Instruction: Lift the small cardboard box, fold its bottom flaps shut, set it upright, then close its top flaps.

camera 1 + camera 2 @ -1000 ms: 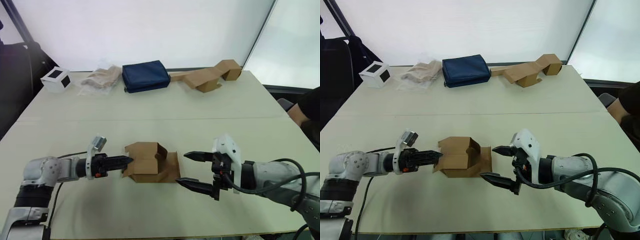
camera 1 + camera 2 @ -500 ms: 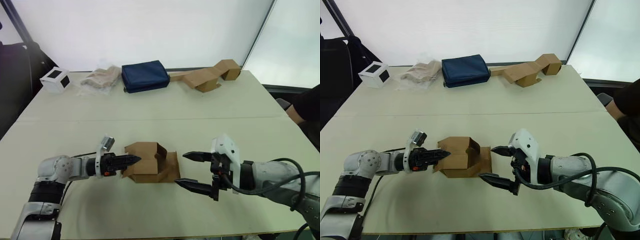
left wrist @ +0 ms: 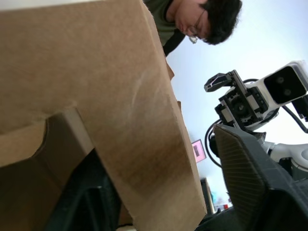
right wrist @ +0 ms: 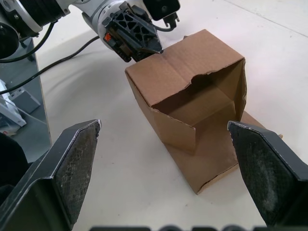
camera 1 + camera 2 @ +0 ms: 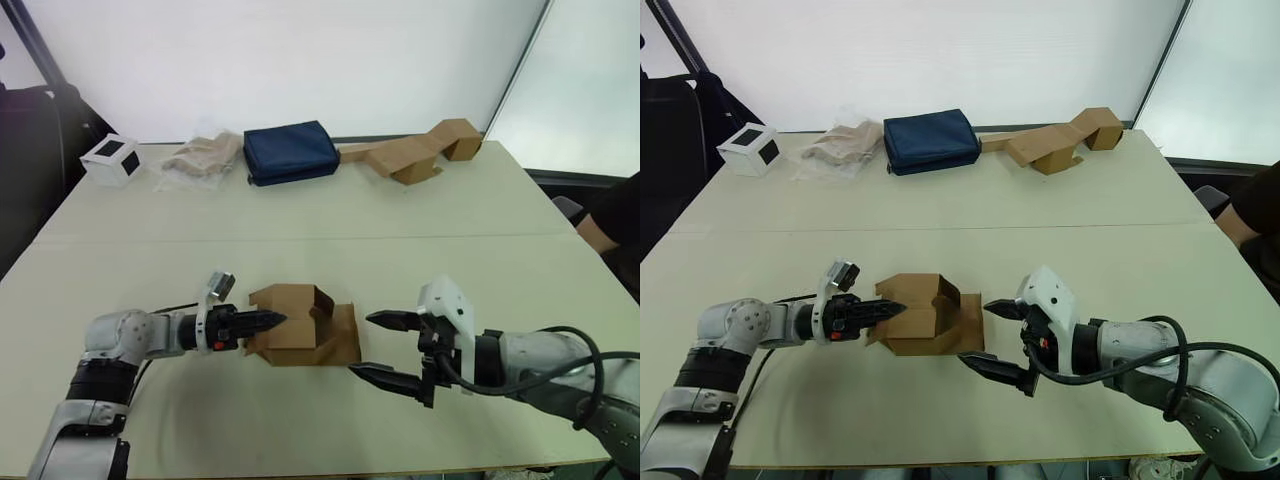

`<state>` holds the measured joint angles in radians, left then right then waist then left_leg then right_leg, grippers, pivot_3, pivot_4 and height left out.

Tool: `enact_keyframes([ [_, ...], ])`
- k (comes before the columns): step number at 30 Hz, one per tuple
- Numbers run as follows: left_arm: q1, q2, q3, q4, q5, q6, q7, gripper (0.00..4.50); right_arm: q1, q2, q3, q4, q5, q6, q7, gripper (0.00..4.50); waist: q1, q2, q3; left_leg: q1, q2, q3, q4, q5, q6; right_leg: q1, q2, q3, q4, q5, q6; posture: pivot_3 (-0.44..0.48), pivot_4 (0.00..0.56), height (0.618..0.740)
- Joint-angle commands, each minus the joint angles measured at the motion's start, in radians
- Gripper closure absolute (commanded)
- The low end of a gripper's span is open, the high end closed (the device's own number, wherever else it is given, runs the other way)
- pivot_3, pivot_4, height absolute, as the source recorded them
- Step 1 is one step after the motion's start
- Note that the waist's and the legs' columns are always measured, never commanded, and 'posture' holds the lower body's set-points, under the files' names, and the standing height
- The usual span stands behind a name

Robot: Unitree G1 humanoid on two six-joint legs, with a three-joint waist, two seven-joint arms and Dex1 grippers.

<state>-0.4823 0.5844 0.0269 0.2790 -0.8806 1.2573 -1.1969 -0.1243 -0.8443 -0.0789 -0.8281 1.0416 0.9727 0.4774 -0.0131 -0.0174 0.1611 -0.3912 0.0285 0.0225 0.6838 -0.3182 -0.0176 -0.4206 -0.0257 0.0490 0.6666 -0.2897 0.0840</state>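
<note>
- Small cardboard box [image 5: 297,322] lies on its side on the near table [image 5: 400,215], open end rightward.
- Left pincer [image 5: 268,321] is closing on the box's left wall.
- Right pincer [image 5: 384,348], spread wide, hovers just right of it.

Light beige table [image 5: 420,215]. Near edge, centre: small cardboard box [image 5: 300,325] lying on its side, flaps open. Far edge, left to right: white box with black square [image 5: 111,159], crumpled clear plastic bag [image 5: 203,157], navy pouch [image 5: 291,151], long folded cardboard strip [image 5: 415,151].
</note>
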Motion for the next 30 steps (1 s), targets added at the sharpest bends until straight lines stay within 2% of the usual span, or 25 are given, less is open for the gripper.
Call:
enact_keyframes([
  [1,-0.022,-0.011,0.015,-0.016,-0.007,-0.003,-0.001,1.46,0.009,0.000,0.007,-0.016,-0.015,-0.024,0.009,0.00,-0.001,0.000,0.000,0.000,0.000,0.000,0.000,0.000,0.000,0.000,0.000,0.000,0.000,0.000,0.000,0.000,0.150,0.740],
  [8,-0.032,-0.040,0.025,-0.051,-0.022,0.014,0.029,1.46,0.016,0.002,0.019,-0.018,-0.030,-0.027,0.006,0.00,-0.001,0.000,0.000,0.000,0.000,0.000,0.000,0.000,0.000,0.000,0.000,0.000,0.000,0.000,0.000,0.000,0.150,0.740],
  [11,-0.021,-0.043,0.034,-0.071,-0.032,0.027,0.043,2.27,0.019,0.003,0.017,-0.021,-0.032,-0.027,0.004,0.00,-0.001,0.000,0.000,0.000,0.000,0.000,0.000,0.000,0.000,0.000,0.000,0.000,0.000,0.000,0.000,0.000,0.150,0.740],
  [16,-0.004,-0.040,0.051,-0.108,-0.050,0.051,0.061,4.19,0.010,0.021,0.000,-0.018,0.004,-0.027,-0.010,0.00,-0.001,0.000,0.000,0.000,0.000,0.000,0.000,0.000,0.000,0.000,0.000,0.000,0.000,0.000,0.000,0.000,0.150,0.740],
  [17,-0.003,-0.039,0.055,-0.111,-0.049,0.050,0.064,4.46,0.007,0.025,-0.006,-0.016,0.016,-0.027,-0.013,0.00,-0.001,0.000,0.000,0.000,0.000,0.000,0.000,0.000,0.000,0.000,0.000,0.000,0.000,0.000,0.000,0.000,0.150,0.740],
  [22,-0.021,-0.039,0.086,-0.108,-0.043,0.014,0.081,4.46,-0.006,0.037,-0.036,-0.005,0.073,-0.033,-0.032,0.00,0.000,0.000,0.000,0.000,0.000,0.000,0.000,0.000,0.000,0.000,0.000,0.000,0.000,0.000,0.000,0.000,0.150,0.740],
  [28,-0.139,-0.018,0.114,-0.130,-0.002,-0.135,0.071,4.46,-0.091,0.152,-0.102,0.088,0.059,-0.125,-0.139,0.00,0.000,0.000,0.000,0.000,0.000,0.000,0.000,0.001,-0.001,0.000,0.000,0.000,0.000,0.000,0.000,0.000,0.150,0.740],
  [30,-0.187,-0.008,0.106,-0.140,0.011,-0.177,0.057,4.50,-0.128,0.177,-0.105,0.118,0.020,-0.156,-0.158,0.58,0.000,0.000,0.000,0.000,0.000,0.000,0.000,0.001,-0.001,0.000,0.000,0.000,0.000,0.000,0.000,0.000,0.150,0.740],
])
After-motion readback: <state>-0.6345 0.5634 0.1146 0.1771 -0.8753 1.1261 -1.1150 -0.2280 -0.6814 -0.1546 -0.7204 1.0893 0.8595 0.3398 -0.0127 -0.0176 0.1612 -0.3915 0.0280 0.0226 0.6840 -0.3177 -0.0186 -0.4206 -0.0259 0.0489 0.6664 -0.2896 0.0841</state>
